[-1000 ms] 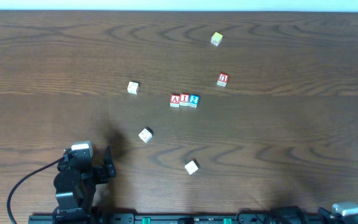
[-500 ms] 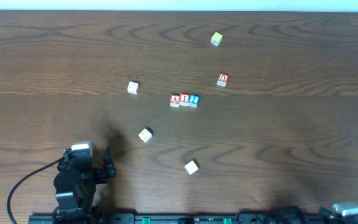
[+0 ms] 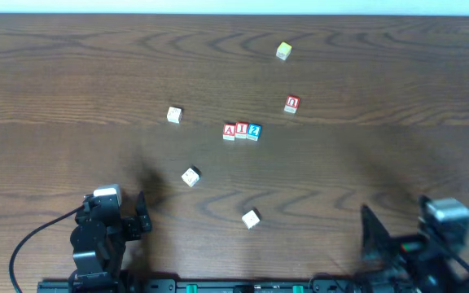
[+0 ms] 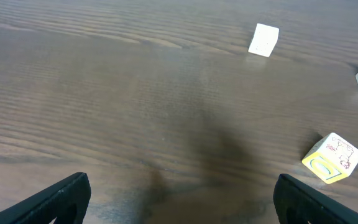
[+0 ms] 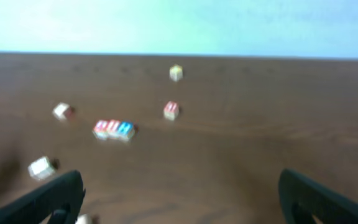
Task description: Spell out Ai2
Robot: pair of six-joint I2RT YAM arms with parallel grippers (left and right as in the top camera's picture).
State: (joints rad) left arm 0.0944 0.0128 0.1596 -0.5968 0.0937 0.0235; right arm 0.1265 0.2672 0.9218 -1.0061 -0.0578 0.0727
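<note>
Two grippers are over the dark brown wood-grain table (image 3: 55,81), the right one higher than the left. The left gripper (image 4: 182,208) has its black fingers spread wide with only bare tabletop between them. The right gripper (image 5: 179,208) is spread apart in the same way and holds nothing.

Closest to the left gripper, just ahead and to its right, lies a small cream cube with a yellow marking on one face (image 4: 332,158), turned askew to the grain. Further ahead of that gripper, also to the right, is a plain cream cube (image 4: 264,40). A third small cream cube (image 3: 251,218) rests between the two grippers, nearer the left one.

Well ahead of both, to the right of the left gripper and to the left of the right gripper, three lettered cubes stand in one row, touching side by side. The red cube with a white A (image 3: 230,131) is at the left end, the red cube with a white I (image 3: 242,130) is in the middle, and the blue cube with a white 2 (image 3: 254,130) is at the right end. The right wrist view shows this row only as a blur.

Beyond the row's right end, and apart from it, sits a red cube with an arch-shaped letter (image 3: 291,104). Farthest from both grippers is a yellow-green cube (image 3: 283,51), near the table's far edge.
</note>
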